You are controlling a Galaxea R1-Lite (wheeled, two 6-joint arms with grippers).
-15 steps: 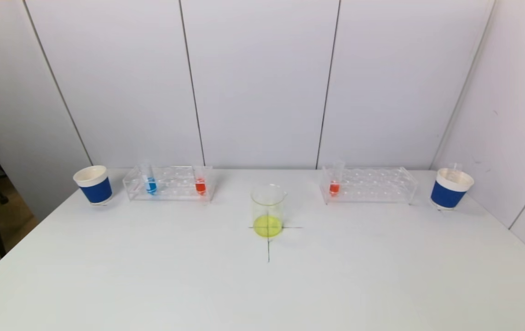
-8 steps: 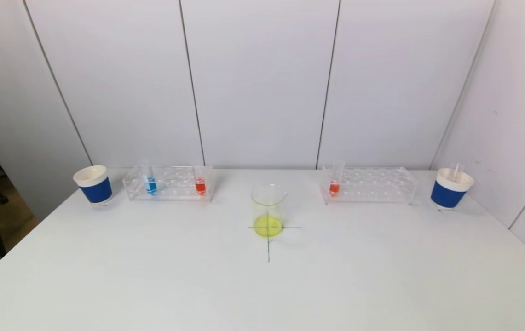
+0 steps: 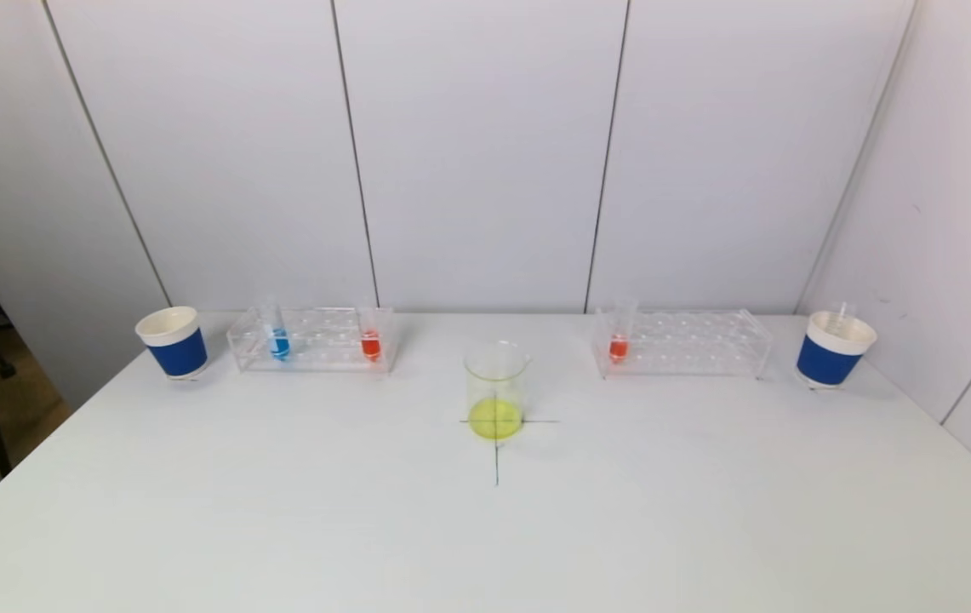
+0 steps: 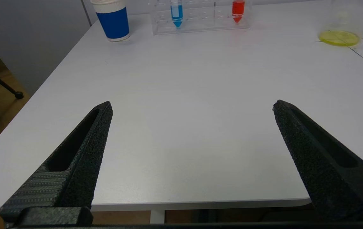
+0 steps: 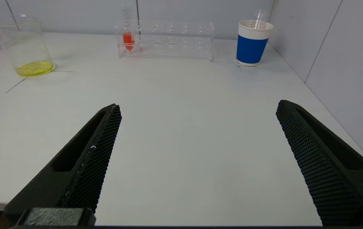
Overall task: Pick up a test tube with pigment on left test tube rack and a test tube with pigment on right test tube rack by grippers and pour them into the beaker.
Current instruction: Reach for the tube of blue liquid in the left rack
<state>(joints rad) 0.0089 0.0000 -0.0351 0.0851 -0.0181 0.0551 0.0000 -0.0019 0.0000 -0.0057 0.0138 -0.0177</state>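
Left tubes: a blue tube [image 4: 177,12] and a red tube [image 4: 238,9] stand upright in the left rack [image 4: 200,27], far ahead of my left gripper [image 4: 192,106].
Right tube: one red tube [image 5: 128,39] at the near-centre end of the right rack [image 5: 168,41], well ahead of my right gripper [image 5: 198,106].
Beaker [image 3: 496,390]: between the racks on the cross mark, yellow liquid inside, so both arms can reach, I'd say.
Grippers: both wide apart, empty, raised well above the table at the table's [image 3: 281,511] near edge.
Cups: a blue cup [image 3: 173,342] outside each rack; the right cup [image 3: 833,349] holds a thin rod.
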